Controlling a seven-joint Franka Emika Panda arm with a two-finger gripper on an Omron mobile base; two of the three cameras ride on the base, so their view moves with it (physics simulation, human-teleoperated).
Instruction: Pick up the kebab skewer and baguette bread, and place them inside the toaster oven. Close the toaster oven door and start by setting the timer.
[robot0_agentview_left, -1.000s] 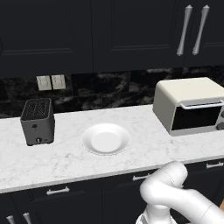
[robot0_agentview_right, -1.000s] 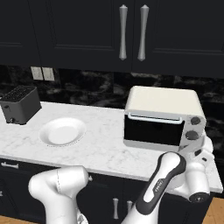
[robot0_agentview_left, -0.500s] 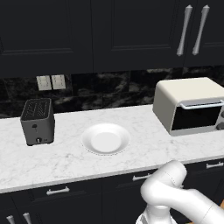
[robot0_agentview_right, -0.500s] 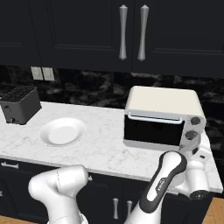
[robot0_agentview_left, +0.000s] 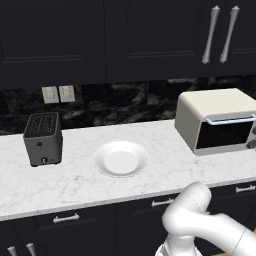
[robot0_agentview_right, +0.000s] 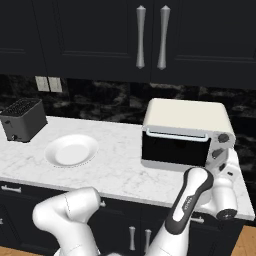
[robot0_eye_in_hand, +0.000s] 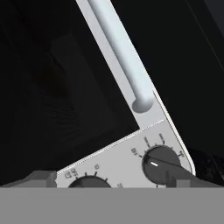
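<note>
The two-finger gripper (robot0_eye_in_hand: 109, 181) stood wide open, holding nothing; in the hand view its two dark finger tips rose at the bottom left and bottom right of the frame, one tip (robot0_eye_in_hand: 41, 178) well apart from the other. Between them, low in the frame, lay the silver control panel (robot0_eye_in_hand: 127, 159) of the large boxy cream-beige toaster oven (robot0_agentview_right: 186, 131), seen tilted. A round black knob with a white pointer mark (robot0_eye_in_hand: 161, 163) sat just above the right finger tip, and the top of a second dark knob (robot0_eye_in_hand: 89, 182) showed at the bottom centre. Whether a tip touched either knob could not be told. A silver bar handle (robot0_eye_in_hand: 120, 50) ran from the top centre down to the middle right, along the edge of the dark glass toaster oven door (robot0_eye_in_hand: 61, 92), which filled the left half and looked shut.

In the right base view the white hand sat at the middle right, just beside the oven's right front corner, where two small knobs showed. The oven stood on the white marble counter (robot0_agentview_right: 120, 165), right of centre. A round white plate (robot0_agentview_right: 71, 150) lay at the middle left, well apart from the oven, its dish bare. A small dark grey slot toaster (robot0_agentview_right: 22, 119) stood at the far left.

In the left base view the oven sat at the middle right, the plate at centre.
</note>
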